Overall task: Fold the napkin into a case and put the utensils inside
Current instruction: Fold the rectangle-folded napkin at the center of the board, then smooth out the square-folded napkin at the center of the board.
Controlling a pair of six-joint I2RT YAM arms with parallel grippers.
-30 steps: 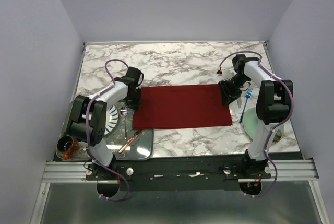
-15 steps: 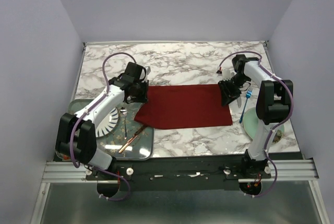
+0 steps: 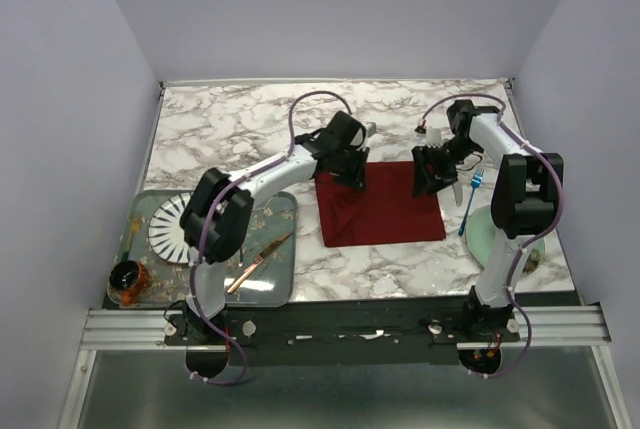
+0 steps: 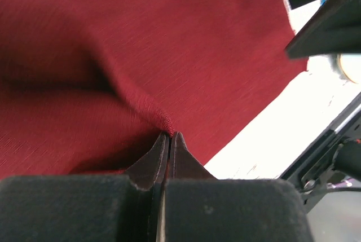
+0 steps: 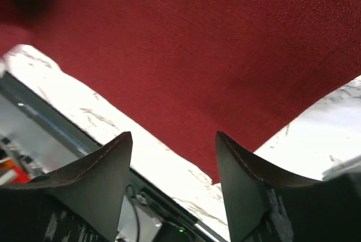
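Napkin (image 3: 385,214): one, dark red, lying on the marble table (image 3: 250,124) right of centre, well apart from the far and near edges. In the top view it shows as a roughly square patch. Its left far corner is gathered up into a ridge (image 4: 186,56). The left gripper (image 3: 350,171) sits on that corner. In its wrist view the jaws are pressed together (image 4: 170,136), with a small peak of cloth nipped at the tips. The right gripper (image 3: 430,171) is at the napkin's right far corner, jaws spread (image 5: 173,135), with cloth (image 5: 197,56) and bare marble visible between them and nothing held. Just right of the napkin lies one fork (image 3: 470,199) with a blue handle, apart from the cloth, its near end at the rim of one pale green plate (image 3: 480,239) near the right edge. At the left near corner there is one grey-green tray (image 3: 275,284). It holds one white plate with dark radial stripes (image 3: 165,229) at its left side and one copper-coloured knife (image 3: 258,262) lying diagonally toward its right side. The left arm passes over the tray's middle and hides that part. One small brown jar (image 3: 127,277) stands on the tray, at its left near corner.
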